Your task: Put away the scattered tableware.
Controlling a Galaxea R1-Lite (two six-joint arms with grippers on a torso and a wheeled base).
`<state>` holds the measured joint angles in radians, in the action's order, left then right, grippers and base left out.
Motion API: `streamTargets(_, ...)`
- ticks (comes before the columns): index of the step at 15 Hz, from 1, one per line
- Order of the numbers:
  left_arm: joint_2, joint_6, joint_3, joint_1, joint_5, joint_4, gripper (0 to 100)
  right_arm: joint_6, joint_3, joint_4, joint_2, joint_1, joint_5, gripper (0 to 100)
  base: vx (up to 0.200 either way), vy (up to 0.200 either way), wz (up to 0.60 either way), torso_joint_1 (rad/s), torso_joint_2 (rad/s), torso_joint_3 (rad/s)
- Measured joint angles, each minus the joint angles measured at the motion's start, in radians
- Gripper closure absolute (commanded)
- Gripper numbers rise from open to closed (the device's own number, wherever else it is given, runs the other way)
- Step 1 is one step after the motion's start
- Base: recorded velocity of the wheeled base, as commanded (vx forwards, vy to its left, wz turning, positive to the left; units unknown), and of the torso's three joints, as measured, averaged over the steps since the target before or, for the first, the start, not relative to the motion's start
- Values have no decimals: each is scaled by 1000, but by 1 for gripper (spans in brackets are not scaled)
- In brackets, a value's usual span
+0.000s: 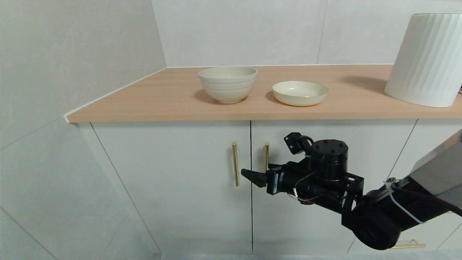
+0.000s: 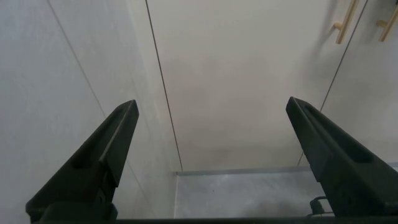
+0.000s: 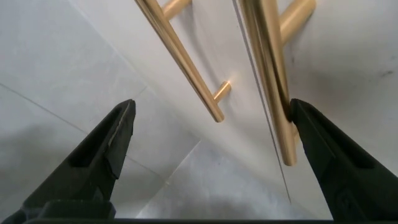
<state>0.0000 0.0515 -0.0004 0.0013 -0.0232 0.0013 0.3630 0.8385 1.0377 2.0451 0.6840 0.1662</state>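
Tableware here is two pale pieces on the wooden countertop [image 1: 162,104]: a deep ribbed bowl [image 1: 227,83] to the left and a shallow dish [image 1: 300,92] just to its right, near each other but not touching, both upright. Farther right on the same counter stands a tall white ribbed cylinder [image 1: 426,59], well apart from the dish. Below the counter two white cabinet doors meet at a narrow seam and both are shut, the left door [image 1: 173,180] and the right door [image 1: 325,130] each carrying a vertical brass handle beside that seam: the left handle [image 1: 235,164] and the right handle [image 1: 266,157]. The right gripper [image 1: 252,177] hangs in front of the doors at the lower ends of these handles, pointing left, its tip between the two bars. In the right wrist view its fingers are spread wide with both bars lying in the gap, the right bar close by one finger, and nothing is clasped; whether a finger touches a bar cannot be told. The left gripper [image 2: 211,106] is likewise spread wide and holds nothing, facing a plain pale panel low down where it meets the grey floor.
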Motion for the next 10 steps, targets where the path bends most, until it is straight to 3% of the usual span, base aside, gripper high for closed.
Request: streamTargets(10, 0, -1, 0, 0, -1, 0, 0, 85, -32, -1, -23, 53, 27, 0, 0, 0, 0, 0, 0, 0)
